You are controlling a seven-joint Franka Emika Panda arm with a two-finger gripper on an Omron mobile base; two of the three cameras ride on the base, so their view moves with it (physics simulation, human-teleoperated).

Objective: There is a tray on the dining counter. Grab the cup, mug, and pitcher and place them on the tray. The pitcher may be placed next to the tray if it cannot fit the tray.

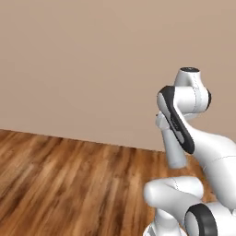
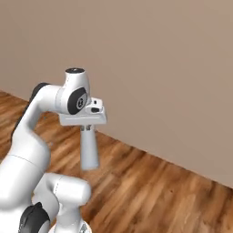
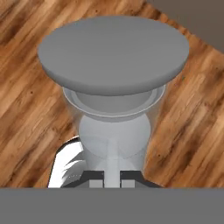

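Grey-silver and slim, the pitcher (image 2: 89,150) hangs straight down from the hand (image 2: 86,129), high above the wooden floor (image 2: 159,191) and touching nothing else. The hand is nearly closed, its two dark fingertips pinched on a narrow part of the pitcher. In the hand view the pitcher (image 3: 114,78) is seen end-on: the narrow neck lies nearest the fingertips (image 3: 97,176), the body widens away from them, and the broad flat grey lid faces up towards the camera.

In the right base view the hand points downward from a flat white wrist plate, and the pitcher's narrow end sits at the plate while its wider end hangs lowest, upright and not tilted. In the left base view the pitcher (image 1: 175,152) shows partly behind the arm's dark-trimmed link, again hanging vertically beneath the hand (image 1: 162,123).

The white arm (image 2: 32,136) is folded close over its base, with the wrist raised and the hand held in front of it.

Around it lies brown plank flooring (image 1: 69,184) running to a plain beige wall (image 1: 92,60) on the far side. The wall (image 2: 173,68) meets the floor along a straight line just beyond the hanging pitcher.
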